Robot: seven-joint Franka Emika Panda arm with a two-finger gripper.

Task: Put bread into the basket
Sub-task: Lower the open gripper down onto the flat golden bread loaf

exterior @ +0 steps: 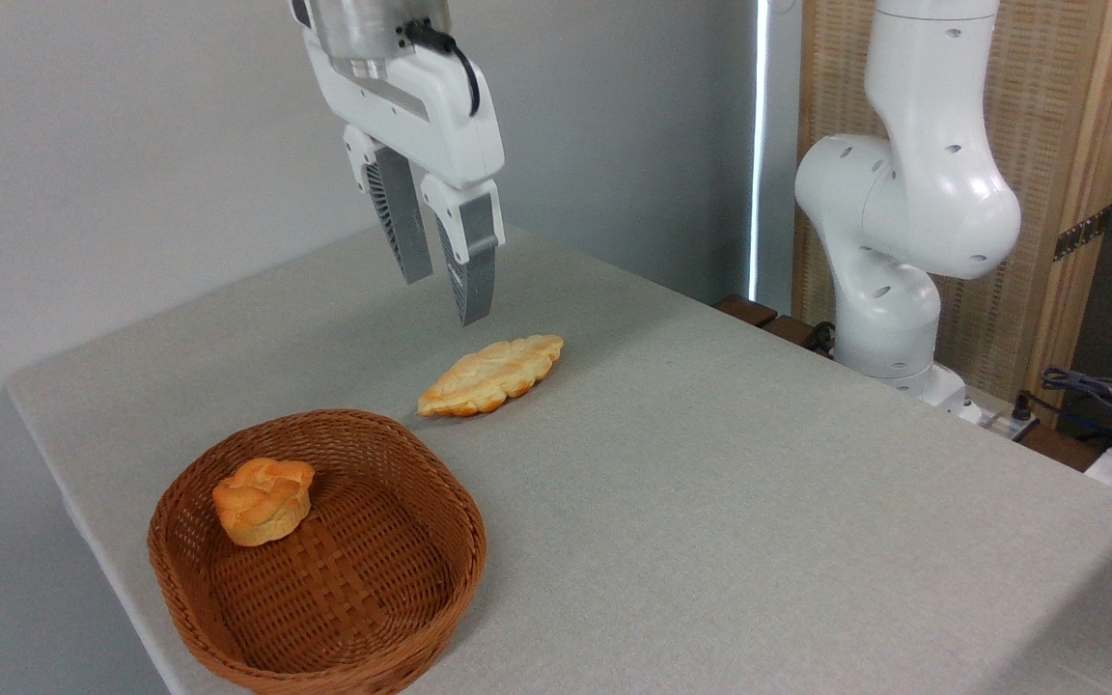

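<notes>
The bread, a flat leaf-shaped braided loaf, pale golden with browner edges, lies on the grey table just beyond the basket's far rim. The basket is a reddish-brown wicker oval at the front left of the table. My gripper hangs open in the air above the loaf's left end, fingertips pointing down, a clear gap under them and nothing held between them.
A small round knotted orange bun sits inside the basket at its left side. The arm's white base stands at the table's far right edge. Cables and a wooden screen lie behind it. The table's left edge drops off near the basket.
</notes>
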